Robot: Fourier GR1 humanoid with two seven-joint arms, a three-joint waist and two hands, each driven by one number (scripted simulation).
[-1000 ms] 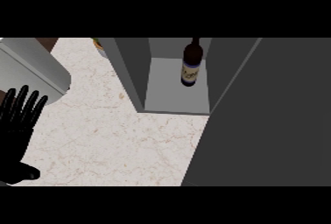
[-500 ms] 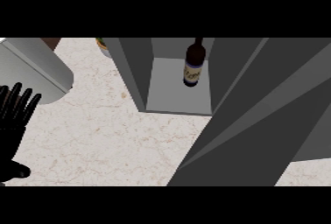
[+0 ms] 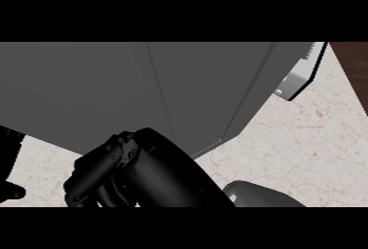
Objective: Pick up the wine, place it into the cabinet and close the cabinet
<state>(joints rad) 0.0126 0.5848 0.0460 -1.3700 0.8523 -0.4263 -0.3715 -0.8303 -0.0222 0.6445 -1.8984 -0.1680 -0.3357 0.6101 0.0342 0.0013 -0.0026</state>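
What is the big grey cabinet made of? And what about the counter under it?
The cabinet looks like painted board or metal. It is flat, even, matte grey with no grain, so I cannot tell which. The counter looks like smooth stone, maybe marble, because it is cream with thin brownish veins.

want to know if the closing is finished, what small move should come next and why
Probably a short push inward with the right hand: it is at the cabinet door, and a thin lighter strip along the door's lower right edge suggests it may not be fully shut.
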